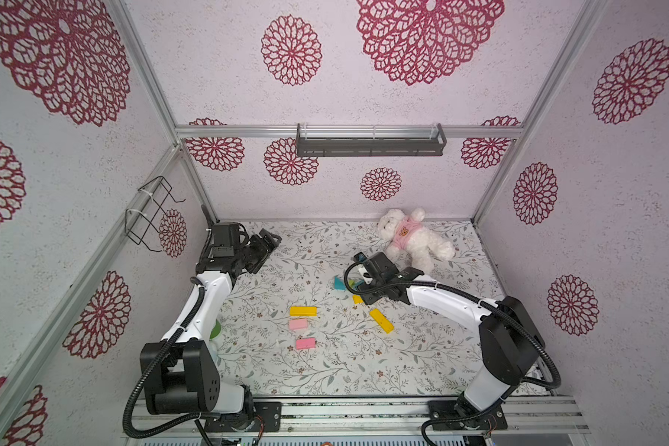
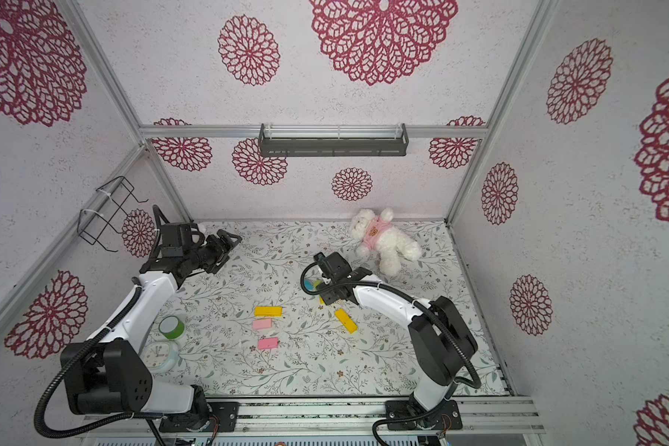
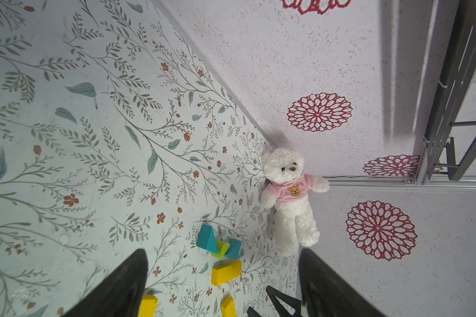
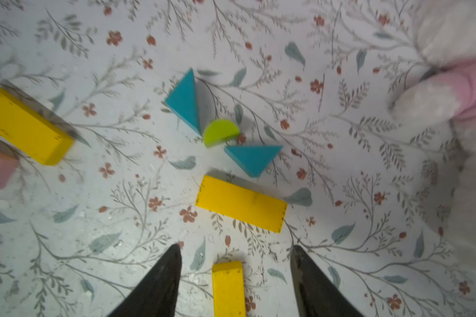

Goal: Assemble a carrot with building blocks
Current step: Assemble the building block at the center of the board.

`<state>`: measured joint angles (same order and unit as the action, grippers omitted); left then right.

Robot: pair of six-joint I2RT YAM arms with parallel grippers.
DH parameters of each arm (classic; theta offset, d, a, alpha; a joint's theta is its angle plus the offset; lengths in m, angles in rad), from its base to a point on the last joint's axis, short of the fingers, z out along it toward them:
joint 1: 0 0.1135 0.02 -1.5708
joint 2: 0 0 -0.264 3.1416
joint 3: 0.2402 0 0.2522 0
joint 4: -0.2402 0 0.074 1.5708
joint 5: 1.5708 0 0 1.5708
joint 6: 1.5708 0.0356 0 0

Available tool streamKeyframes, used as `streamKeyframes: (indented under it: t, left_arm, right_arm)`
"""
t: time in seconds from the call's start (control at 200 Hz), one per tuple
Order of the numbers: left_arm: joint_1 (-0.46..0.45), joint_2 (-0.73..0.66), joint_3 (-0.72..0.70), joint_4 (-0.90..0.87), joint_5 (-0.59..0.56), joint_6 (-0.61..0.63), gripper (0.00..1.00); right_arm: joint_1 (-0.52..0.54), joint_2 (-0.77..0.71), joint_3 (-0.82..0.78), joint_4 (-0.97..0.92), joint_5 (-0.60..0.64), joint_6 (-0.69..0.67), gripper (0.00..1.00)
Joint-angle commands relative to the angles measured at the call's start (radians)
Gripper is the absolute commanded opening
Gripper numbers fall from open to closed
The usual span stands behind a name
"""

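Two teal triangles, green piece and yellow bar, mid-tabletop, lie mostly hidden under the right arm in both top views; its wrist view bares them, while left jaws and right jaws stand released.

I am working in a robot test booth, a lab cell dressed up like a home. An aluminium frame holds walls papered with red flower medallions. The table wears a leafy print. The left arm and right arm are bolted to a metal rail in front. A gray shelf and a wire rack hang on the walls.
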<state>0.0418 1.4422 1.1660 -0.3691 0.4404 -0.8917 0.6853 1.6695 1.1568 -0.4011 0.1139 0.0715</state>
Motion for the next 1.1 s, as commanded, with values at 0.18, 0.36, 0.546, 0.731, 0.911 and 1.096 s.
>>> streamKeyframes:
  t: [0.18,0.36,0.546,0.731,0.911,1.096]
  left_arm:
    - [-0.003,0.007,0.0,0.031,0.003,-0.006,0.88]
    - [-0.003,0.01,0.001,0.028,0.003,-0.003,0.88]
    - [-0.002,0.007,0.003,0.026,0.006,-0.003,0.88]
    - [-0.003,0.008,0.002,0.026,0.004,-0.004,0.88]
    - [-0.005,0.007,0.002,0.024,0.003,-0.004,0.88]
    - [-0.007,0.005,0.002,0.025,0.003,-0.003,0.88]
  right_arm:
    - [-0.098,0.05,-0.034,0.052,-0.134,-0.049,0.68]
    - [-0.099,0.13,0.009,0.066,-0.155,-0.077,0.65]
    - [-0.098,0.171,0.036,0.056,-0.144,-0.09,0.64]
    - [-0.081,0.207,0.068,0.055,-0.133,-0.084,0.62]
    - [-0.048,0.216,0.081,0.062,-0.106,-0.038,0.62]
    - [-0.026,0.241,0.089,0.076,-0.068,0.044,0.61]
